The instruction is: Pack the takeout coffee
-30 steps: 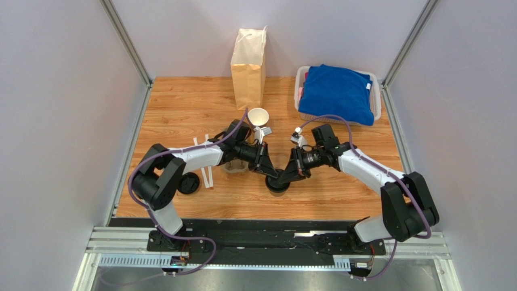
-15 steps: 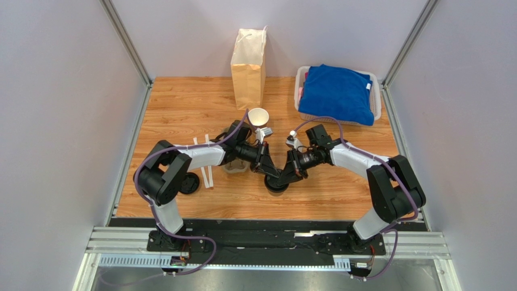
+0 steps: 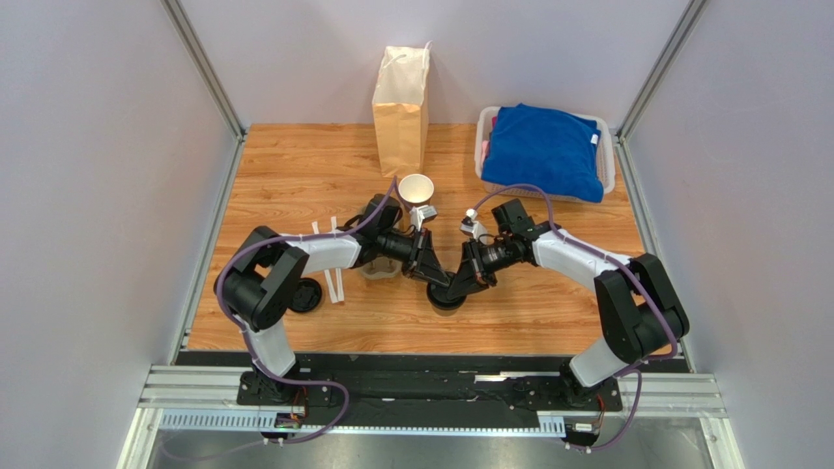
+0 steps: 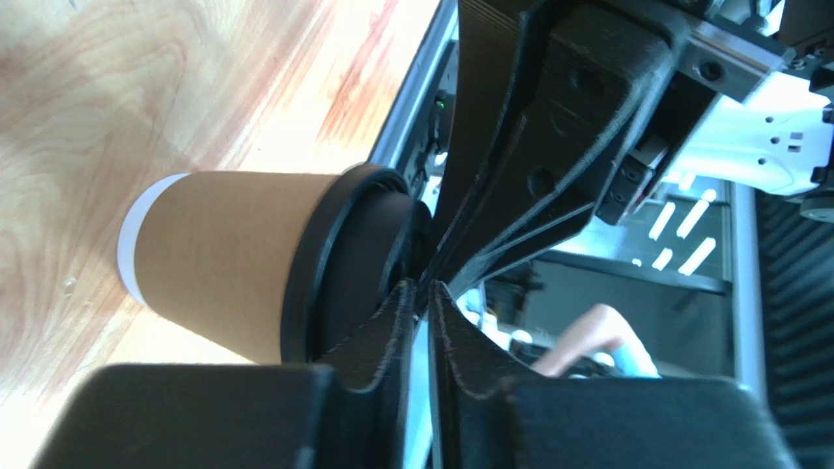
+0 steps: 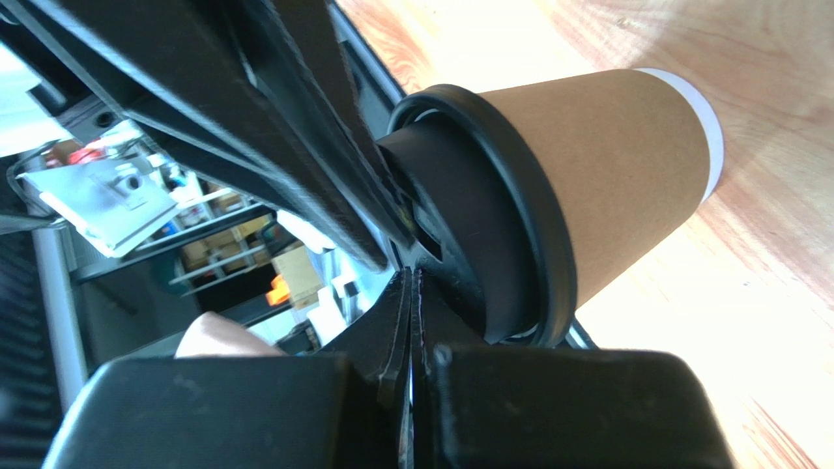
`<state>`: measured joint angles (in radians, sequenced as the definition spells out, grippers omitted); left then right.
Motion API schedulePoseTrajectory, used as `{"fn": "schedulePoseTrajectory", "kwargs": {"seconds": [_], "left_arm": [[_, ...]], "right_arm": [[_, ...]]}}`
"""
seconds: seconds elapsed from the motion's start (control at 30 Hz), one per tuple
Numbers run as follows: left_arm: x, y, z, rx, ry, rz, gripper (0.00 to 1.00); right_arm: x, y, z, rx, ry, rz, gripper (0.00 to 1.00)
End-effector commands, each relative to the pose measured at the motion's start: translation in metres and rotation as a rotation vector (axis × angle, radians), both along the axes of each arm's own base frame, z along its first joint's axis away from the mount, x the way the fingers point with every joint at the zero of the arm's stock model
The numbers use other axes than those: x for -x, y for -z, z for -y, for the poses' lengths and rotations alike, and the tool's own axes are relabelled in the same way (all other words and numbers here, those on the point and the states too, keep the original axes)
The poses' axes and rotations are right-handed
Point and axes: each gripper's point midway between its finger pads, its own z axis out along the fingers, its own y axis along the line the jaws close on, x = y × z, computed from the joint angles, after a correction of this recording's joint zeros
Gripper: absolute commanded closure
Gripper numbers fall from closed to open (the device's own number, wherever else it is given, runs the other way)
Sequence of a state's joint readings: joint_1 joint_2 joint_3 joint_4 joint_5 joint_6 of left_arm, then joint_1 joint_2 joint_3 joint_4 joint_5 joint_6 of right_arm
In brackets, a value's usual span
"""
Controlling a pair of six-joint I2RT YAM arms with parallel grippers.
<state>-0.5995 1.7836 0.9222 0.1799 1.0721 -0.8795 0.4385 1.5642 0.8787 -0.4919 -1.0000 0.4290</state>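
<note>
Looking first at the left gripper (image 4: 421, 291), we see its two fingers slightly apart, with a thin slit of light between them. Their tips sit at the raised top of the black lid (image 4: 357, 259). The right gripper (image 5: 409, 278) has its fingers pressed together, pinching nothing, and its tips point at the same lid top from the other side. We cannot tell whether either gripper actually presses on the lid.

The two grippers meet tip to tip over the takeout coffee (image 4: 225, 259). This brown paper cup has a white band at its base and stands upright on the wooden table (image 3: 294, 166), with the lid seated on its rim. From above, it is near the front middle of the table, between the two arms and mostly hidden under the grippers.

Moving outward, an open brown cup (image 3: 416, 188) with a white inside stands just behind the left wrist. A tall paper bag (image 3: 401, 98) is upright at the back of the table. To its right, a white basket (image 3: 609, 168) holds a blue cloth (image 3: 543, 147). Near the left elbow a separate black lid (image 3: 305, 295) lies flat on the wood, with thin white sticks (image 3: 335, 278) just beside it.
</note>
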Motion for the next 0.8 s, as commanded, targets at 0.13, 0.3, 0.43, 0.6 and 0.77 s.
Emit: {"fn": "schedulePoseTrajectory", "kwargs": {"seconds": [0.13, 0.3, 0.43, 0.6, 0.77], "left_arm": [[0.001, -0.067, -0.009, 0.119, -0.07, 0.23, 0.73], [0.029, -0.06, -0.014, 0.09, -0.058, 0.222, 0.76], [0.04, -0.042, -0.011, 0.041, -0.055, 0.199, 0.8], [0.038, -0.016, -0.01, -0.031, -0.076, 0.175, 0.82], [0.033, 0.005, -0.009, -0.08, -0.08, 0.162, 0.83]], "right_arm": [[-0.006, -0.059, -0.008, -0.092, 0.03, 0.153, 1.0], [-0.017, -0.081, -0.011, -0.116, 0.065, 0.209, 1.0], [-0.033, -0.062, -0.015, -0.066, 0.101, 0.181, 1.0], [-0.043, -0.044, -0.02, -0.062, 0.152, 0.12, 1.0], [-0.042, -0.023, -0.019, -0.032, 0.145, 0.088, 1.0]]}}
